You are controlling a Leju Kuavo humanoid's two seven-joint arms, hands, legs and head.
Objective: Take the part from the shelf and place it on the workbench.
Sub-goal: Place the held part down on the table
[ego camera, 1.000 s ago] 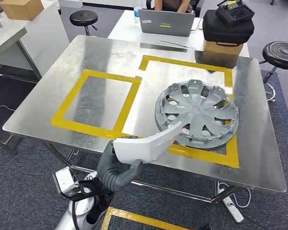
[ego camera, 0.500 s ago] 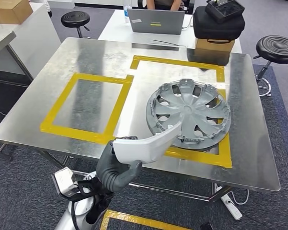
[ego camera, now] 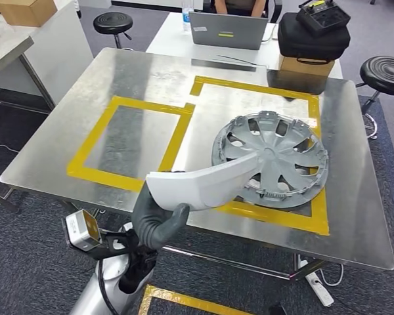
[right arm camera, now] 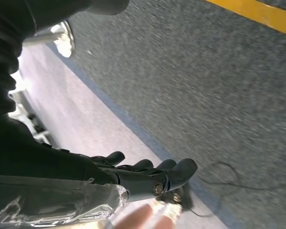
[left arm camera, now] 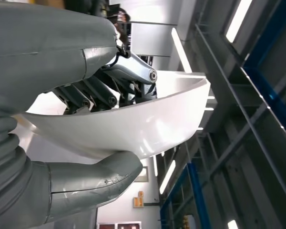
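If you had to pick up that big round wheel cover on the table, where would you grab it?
I'd probably grab the wheel cover by its outer rim on the near edge, coming in from the robot's side of the workbench. It lies flat, so the thin rim is the easiest part to pinch. The left hand already holds the white part, so the right hand would do it.

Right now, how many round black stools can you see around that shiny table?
2. One stool stands beyond the table's far left corner; the other stool is off its right side. Others may be outside the picture.
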